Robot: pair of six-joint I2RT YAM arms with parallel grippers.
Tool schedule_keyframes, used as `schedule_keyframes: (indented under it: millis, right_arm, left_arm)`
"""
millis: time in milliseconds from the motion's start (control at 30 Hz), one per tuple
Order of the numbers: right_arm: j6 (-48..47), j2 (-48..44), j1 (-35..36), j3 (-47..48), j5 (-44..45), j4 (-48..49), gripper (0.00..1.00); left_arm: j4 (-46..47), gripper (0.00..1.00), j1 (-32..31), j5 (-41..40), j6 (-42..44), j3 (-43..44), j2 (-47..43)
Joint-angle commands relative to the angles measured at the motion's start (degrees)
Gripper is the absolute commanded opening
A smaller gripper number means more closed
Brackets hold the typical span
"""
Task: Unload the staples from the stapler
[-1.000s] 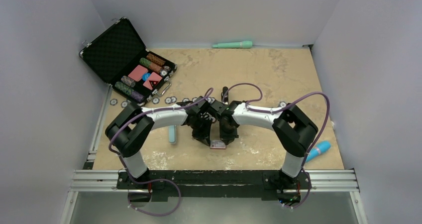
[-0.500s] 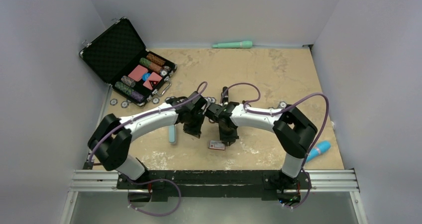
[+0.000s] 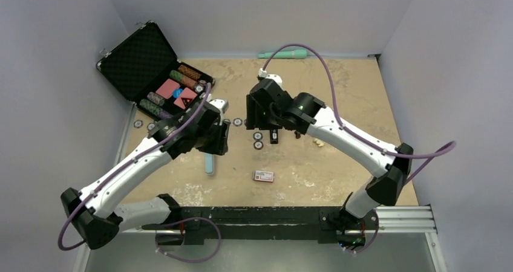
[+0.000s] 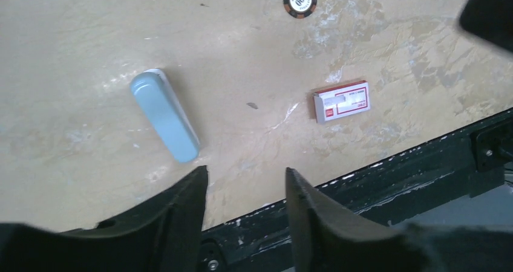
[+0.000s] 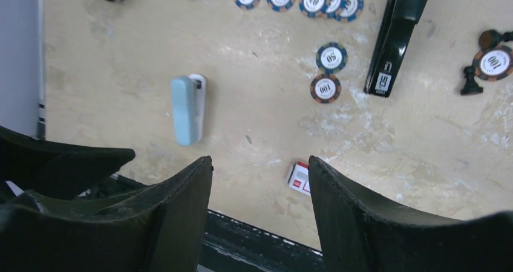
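Observation:
The stapler (image 5: 396,36) (image 3: 274,136) is a slim black bar lying closed and flat on the table, among poker chips. My right gripper (image 5: 260,159) (image 3: 260,122) hovers high above the table just left of it, open and empty. Further left, over the teal bar, my left gripper (image 4: 245,170) (image 3: 221,142) is raised, open, and also empty. A tiny dark sliver (image 4: 252,106) (image 5: 249,139) lies on the table between the teal bar and the red-and-white box. I cannot tell whether it is the staples.
A pale teal bar (image 3: 209,163) and a small red-and-white box (image 3: 264,176) lie near the front edge. Poker chips (image 5: 331,57) are strewn in a row mid-table. An open black case (image 3: 139,60) stands back left, a teal handle (image 3: 283,54) at the back, a blue object (image 3: 387,182) front right.
Both arms have lifted and pulled back from the spot beside the red-and-white box, the left swinging left, the right going up and back. Both grippers went from shut to open.

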Motion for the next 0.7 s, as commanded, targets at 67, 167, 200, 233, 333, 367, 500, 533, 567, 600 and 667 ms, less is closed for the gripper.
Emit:
schedule_keyframes:
  millis: [67, 167, 200, 233, 333, 367, 500, 533, 567, 600, 667]
  right_arm:
    - [-3.42, -7.46, 0.32, 0.28, 5.14, 9.67, 0.74]
    - [-3.10, -11.20, 0.30, -2.44, 5.62, 14.67, 0.94]
    - [-2.85, -12.34, 0.31, -3.54, 5.73, 16.13, 0.97]
    - [-2.44, -13.31, 0.39, -4.63, 5.82, 17.16, 0.98]
    - [-2.91, -15.08, 0.40, -7.09, 4.98, 18.46, 0.99]
    - [-3.55, -15.35, 0.45, -7.62, 3.87, 18.70, 0.99]
    - [-1.51, -17.89, 0.50, -10.50, 2.08, 19.82, 0.99]
    - [-0.56, -19.74, 0.49, -12.38, 0.54, 21.85, 0.99]
    - [0.85, -22.56, 0.49, -14.93, -0.70, 24.80, 0.99]
    - [2.26, -24.63, 0.49, -17.46, -1.68, 27.84, 0.99]
    - [4.61, -28.66, 0.47, -22.76, -3.34, 33.09, 0.99]
  left_arm:
    - [-8.56, 0.70, 1.51, -6.27, 1.48, 1.09, -9.32]
    - [-10.21, 0.82, 2.05, -7.44, 1.78, -1.05, -14.50]
    - [-10.88, 0.85, 2.15, -8.17, 1.71, -1.72, -16.11]
    - [-11.38, 0.88, 2.26, -9.28, 1.64, -2.47, -17.81]
    - [-12.50, 0.95, 2.42, -12.49, 1.66, -4.17, -22.86]
    - [-12.73, 0.98, 2.45, -14.00, 1.17, -4.41, -24.03]
    - [-11.63, 1.00, 2.47, -17.17, 1.48, -5.24, -28.57]
    - [-11.05, 1.00, 2.43, -18.22, 1.50, -5.92, -29.53]
    - [-10.30, 1.00, 2.47, -19.39, 1.51, -6.67, -30.77]
    - [-9.09, 1.00, 2.47, -20.41, 1.62, -7.91, -32.00]
    - [-6.67, 1.00, 2.52, -23.31, 1.54, -11.38, -35.12]
